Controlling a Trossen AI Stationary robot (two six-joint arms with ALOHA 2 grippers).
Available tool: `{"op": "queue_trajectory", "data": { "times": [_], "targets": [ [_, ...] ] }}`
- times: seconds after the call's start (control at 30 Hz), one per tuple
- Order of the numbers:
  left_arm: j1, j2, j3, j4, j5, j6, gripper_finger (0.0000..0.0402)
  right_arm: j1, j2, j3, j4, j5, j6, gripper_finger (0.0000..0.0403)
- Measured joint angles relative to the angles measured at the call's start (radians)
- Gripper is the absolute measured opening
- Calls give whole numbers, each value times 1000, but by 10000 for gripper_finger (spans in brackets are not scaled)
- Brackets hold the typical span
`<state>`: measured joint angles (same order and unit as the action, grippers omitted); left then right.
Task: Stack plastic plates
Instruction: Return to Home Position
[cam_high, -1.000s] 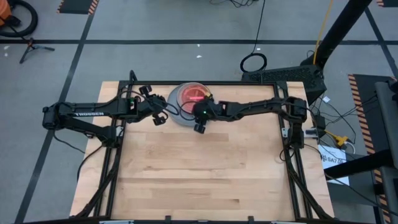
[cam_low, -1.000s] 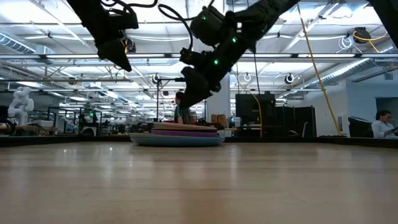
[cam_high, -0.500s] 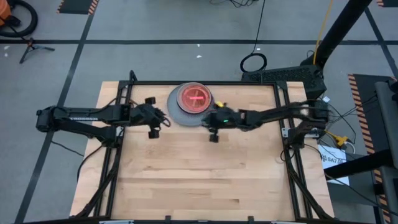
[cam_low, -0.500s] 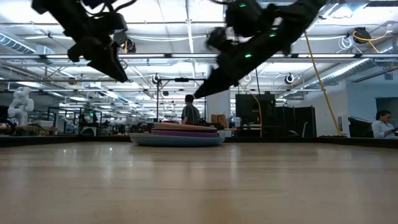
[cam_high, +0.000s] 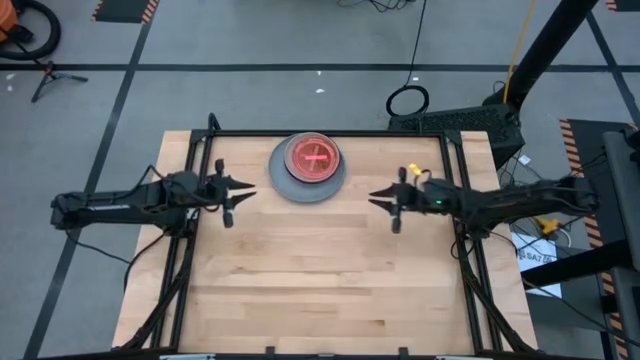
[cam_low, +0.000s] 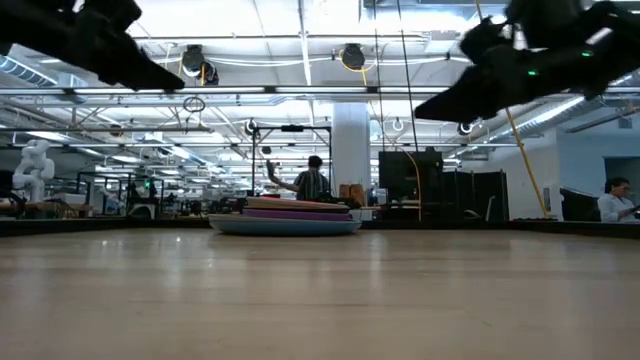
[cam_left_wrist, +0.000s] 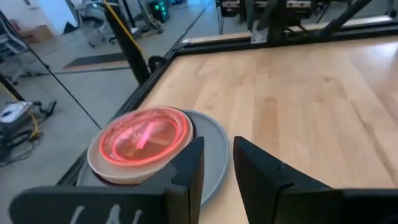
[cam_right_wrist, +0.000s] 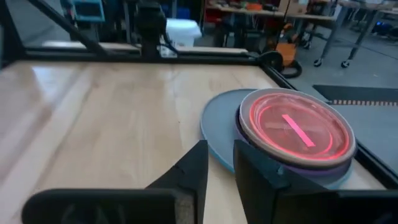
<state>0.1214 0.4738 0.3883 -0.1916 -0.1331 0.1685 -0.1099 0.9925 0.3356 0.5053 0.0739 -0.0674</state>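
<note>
Stacking looks done to me: the plastic plates (cam_high: 308, 165) sit in one pile at the far middle edge of the table (cam_high: 320, 290), with the big grey plate (cam_high: 284, 186) at the bottom and the pink plate (cam_high: 312, 156) on top. So the step I'm on is just parking the arms. My left gripper (cam_high: 238, 190) hangs above the table to the left of the pile and my right gripper (cam_high: 380, 198) to the right, both well apart from it. The fingers on each show a narrow gap with nothing between them. The next move shouldn't need much — tuck each arm toward its own side, stay high, don't clip the pile.
</note>
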Motion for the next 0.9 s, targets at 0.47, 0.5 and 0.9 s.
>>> {"op": "queue_trajectory", "data": {
  "times": [0.47,0.5,0.9],
  "targets": [
    [0,-116,-159,84,77,-83,92,90,-675,-315,-30,-25,54,68],
    [0,-116,-166,100,86,-79,92,94,-715,-314,-66,-23,56,68],
    [12,-116,-378,531,187,-51,92,112,-993,-294,-417,-19,-75,68]
  ]
}}
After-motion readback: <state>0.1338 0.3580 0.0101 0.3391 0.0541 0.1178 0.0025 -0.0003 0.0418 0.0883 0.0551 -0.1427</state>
